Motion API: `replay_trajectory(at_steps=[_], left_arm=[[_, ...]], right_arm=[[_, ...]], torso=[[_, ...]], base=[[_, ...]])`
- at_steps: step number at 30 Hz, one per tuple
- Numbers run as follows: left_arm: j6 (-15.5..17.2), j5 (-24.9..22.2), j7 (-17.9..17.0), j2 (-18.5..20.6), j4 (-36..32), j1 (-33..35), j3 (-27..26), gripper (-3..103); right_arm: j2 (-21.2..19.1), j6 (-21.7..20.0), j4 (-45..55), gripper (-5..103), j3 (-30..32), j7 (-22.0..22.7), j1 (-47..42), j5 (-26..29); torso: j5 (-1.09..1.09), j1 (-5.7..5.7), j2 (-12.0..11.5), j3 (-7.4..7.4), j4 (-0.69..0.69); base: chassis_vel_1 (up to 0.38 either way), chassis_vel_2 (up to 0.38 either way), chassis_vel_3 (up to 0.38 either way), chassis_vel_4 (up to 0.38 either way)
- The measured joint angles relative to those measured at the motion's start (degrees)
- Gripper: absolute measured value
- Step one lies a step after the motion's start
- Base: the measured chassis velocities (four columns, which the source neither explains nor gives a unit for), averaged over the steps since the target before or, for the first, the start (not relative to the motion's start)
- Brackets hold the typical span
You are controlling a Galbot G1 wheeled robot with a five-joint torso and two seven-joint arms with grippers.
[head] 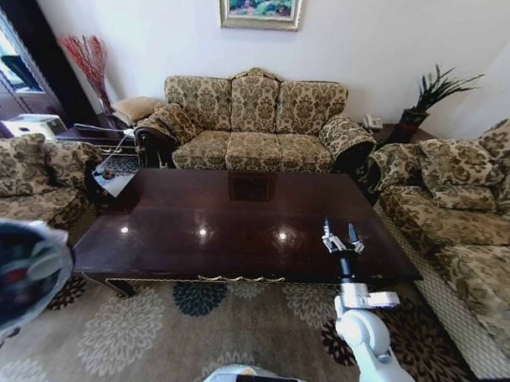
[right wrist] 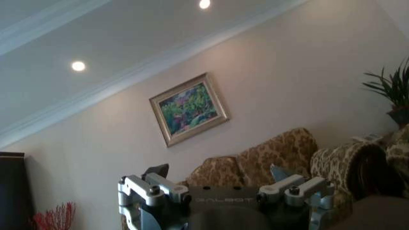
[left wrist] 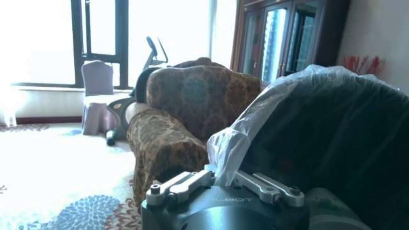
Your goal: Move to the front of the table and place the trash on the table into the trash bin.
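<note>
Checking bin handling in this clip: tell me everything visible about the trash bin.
The trash bin is round and black, lined with a thin white translucent plastic bag ruffled over its rim. It is off the floor at the robot's left, with the left gripper at its rim. In the head view its opening shows items inside.

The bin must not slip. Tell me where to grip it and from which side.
Grip the trash bin at its rim, coming in over the open mouth: the round body looks too wide, while the thin liner-covered wall fits a gripper. The left gripper is shut on that rim.
</note>
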Motion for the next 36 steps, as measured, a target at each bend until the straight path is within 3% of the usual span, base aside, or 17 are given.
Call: replay_trajectory(at_steps=[2,4,8,9,11,17,23,24,27,30,36], left_arm=[[-1.68,0.64,-0.48,-0.59,1.37,-2.10,1.74,0],[-1.98,0.89,-0.51,-0.59,2.06,-2.39,2.07,0],[-5.20,3.86,-0.08,0.06,15.99,-5.63,4.95,0],[-5.20,3.86,-0.08,0.06,15.99,-5.63,4.95,0],[-5.80,3.06,-0.05,1.52,22.61,-6.83,6.23,0],[-6.62,1.47,1.46,4.06,33.20,-10.10,9.32,0],[-9.30,1.66,4.52,9.77,51.31,-13.73,14.76,0],[-9.30,1.66,4.52,9.77,51.31,-13.73,14.76,0],[-9.15,-1.00,5.87,12.96,59.32,-15.90,16.29,0],[-8.81,-3.33,6.69,14.78,64.18,-17.42,16.90,0],[-7.73,-7.05,7.70,17.70,71.70,-20.07,18.03,0]], right_arm=[[-0.55,-0.60,0.90,100,0.73,0.42,-0.61,0.47],[-0.63,-0.73,1.10,100,0.93,0.53,-0.71,0.54],[-1.11,-2.73,3.11,100,2.64,2.03,-0.90,0.38],[-1.11,-2.73,3.11,100,2.64,2.03,-0.90,0.38],[-1.95,-3.58,3.88,100,3.36,2.57,-0.63,0.15],[-2.96,-4.99,5.20,100,4.87,3.07,-0.05,0.08],[-2.37,-5.76,7.59,100,5.00,3.77,0.71,-3.10],[-2.37,-5.76,7.59,100,5.00,3.77,0.71,-3.10],[-2.88,-5.65,8.63,100,6.25,3.28,1.23,-2.65],[-3.39,-5.60,9.33,100,7.26,3.33,1.35,-2.09],[-4.19,-5.91,11.67,100,9.09,3.54,1.04,-0.80]], torso=[[0.05,0.02,0.00,0.01,-0.10],[0.05,0.02,-0.01,0.01,-0.12],[-0.04,0.04,-0.01,0.02,-0.02],[-0.04,0.04,-0.01,0.02,-0.02],[-0.05,0.03,0.00,0.01,0.00],[0.04,0.03,-0.01,0.02,-0.09],[-0.08,0.03,-0.01,0.01,-0.02],[-0.08,0.03,-0.01,0.01,-0.02],[0.01,0.03,-0.01,0.01,-0.04],[0.04,0.03,-0.01,0.02,-0.09],[0.00,0.03,-0.01,0.01,-0.06]], base=[[0.000,0.000,0.000,0.000],[0.000,0.000,0.000,0.000],[-0.015,-0.006,0.001,-0.008],[0.000,0.000,0.000,0.000],[0.000,0.000,0.000,0.000],[0.000,0.000,0.000,0.000],[0.000,0.000,0.000,0.000],[0.000,0.000,0.000,0.000],[0.000,0.000,0.000,0.000],[0.000,0.000,0.000,0.000],[0.000,0.000,0.000,0.000]])
